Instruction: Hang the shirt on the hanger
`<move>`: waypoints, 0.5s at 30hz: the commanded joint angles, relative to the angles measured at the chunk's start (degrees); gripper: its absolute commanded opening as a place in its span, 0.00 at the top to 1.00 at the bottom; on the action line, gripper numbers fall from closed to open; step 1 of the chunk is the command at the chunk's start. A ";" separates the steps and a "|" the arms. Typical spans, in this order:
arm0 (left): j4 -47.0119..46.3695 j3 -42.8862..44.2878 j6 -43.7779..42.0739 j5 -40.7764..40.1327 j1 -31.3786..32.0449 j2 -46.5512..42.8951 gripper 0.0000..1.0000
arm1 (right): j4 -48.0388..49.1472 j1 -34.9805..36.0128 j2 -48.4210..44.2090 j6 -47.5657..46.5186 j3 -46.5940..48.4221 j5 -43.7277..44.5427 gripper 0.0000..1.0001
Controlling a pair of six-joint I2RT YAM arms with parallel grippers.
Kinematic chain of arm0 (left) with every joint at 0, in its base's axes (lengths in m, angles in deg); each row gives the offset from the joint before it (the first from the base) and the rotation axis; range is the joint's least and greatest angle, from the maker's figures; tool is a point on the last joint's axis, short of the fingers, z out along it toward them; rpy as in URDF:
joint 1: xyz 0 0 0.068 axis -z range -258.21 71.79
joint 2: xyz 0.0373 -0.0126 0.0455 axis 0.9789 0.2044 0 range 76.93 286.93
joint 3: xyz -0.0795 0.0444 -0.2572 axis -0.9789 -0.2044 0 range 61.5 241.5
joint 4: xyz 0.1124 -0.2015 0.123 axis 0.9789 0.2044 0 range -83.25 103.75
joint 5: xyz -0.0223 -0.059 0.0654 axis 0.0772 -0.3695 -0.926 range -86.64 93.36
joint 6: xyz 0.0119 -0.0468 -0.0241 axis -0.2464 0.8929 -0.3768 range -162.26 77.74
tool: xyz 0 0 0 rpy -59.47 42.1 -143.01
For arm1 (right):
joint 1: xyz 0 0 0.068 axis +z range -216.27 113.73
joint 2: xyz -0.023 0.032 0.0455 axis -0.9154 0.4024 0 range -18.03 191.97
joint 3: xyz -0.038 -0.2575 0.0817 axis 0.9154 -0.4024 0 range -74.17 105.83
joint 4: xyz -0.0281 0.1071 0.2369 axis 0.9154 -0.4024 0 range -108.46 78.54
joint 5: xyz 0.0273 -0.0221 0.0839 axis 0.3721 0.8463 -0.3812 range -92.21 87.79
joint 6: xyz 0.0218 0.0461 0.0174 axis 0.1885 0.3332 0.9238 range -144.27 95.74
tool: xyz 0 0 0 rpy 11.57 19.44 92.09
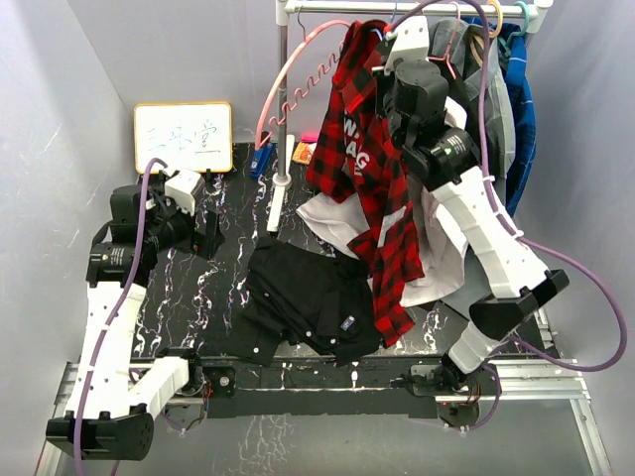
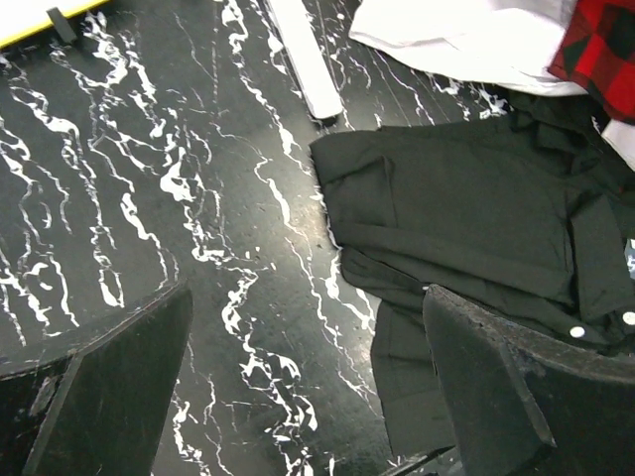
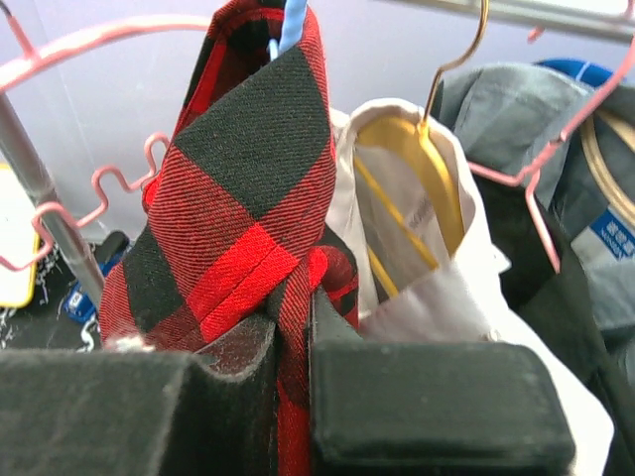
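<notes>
Black white-veined marble table (image 1: 198, 297), grey walls (image 1: 60, 99) around it, one clothes rail (image 1: 397, 8) at the back. You see the plaid shirt (image 1: 362, 149) hanging up by that rail, with the right gripper (image 3: 293, 332) clamped on a fold of it, just below where the light-blue hanger (image 3: 291, 22) pokes out of the cloth. One yellow hanger (image 3: 427, 169) carries a white garment (image 3: 446, 297) just beside. One black shirt (image 1: 308, 297) lies below on the table. Your left gripper (image 2: 308, 297) hovers over the marble beside the black shirt, jaws apart, holding nothing
</notes>
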 commanded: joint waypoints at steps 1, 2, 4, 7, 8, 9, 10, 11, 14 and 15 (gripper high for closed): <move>2.41 -1.89 -0.24 4.07 -0.31 -1.46 0.02 | 4.15 -2.00 4.11 -1.52 10.05 -2.90 1.00; 2.57 -2.28 -0.28 4.13 -0.31 -1.58 0.02 | 4.36 -2.42 5.12 -1.52 10.88 -3.34 1.00; 2.69 -3.08 -0.31 4.25 -0.25 -1.60 0.02 | 4.44 -3.13 6.70 -1.11 12.50 -4.17 1.00; 2.63 -3.82 -0.21 4.77 -0.35 -1.65 0.02 | 4.44 -4.46 9.69 -0.21 14.23 -5.36 1.00; 2.63 -4.01 -0.20 4.91 -0.35 -1.67 0.02 | 4.44 -5.01 10.47 0.10 14.66 -5.77 1.00; 2.67 -4.13 -0.20 5.00 -0.32 -1.68 0.02 | 4.39 -5.44 11.25 0.39 15.04 -6.19 1.00; 2.72 -4.23 -0.20 5.12 -0.28 -1.65 0.02 | 4.44 -5.91 11.98 0.62 15.47 -6.29 1.00; 2.86 -4.39 -0.34 5.11 -0.22 -1.57 0.02 | 4.52 -6.35 12.72 0.82 15.86 -6.49 1.00; 2.73 -5.06 -0.37 5.14 -0.33 -1.31 0.02 | 5.40 -7.45 14.28 1.31 16.06 -7.02 1.00; 2.60 -5.31 -0.29 5.25 -0.35 -1.30 0.02 | 5.67 -7.71 14.62 1.49 15.99 -7.07 1.00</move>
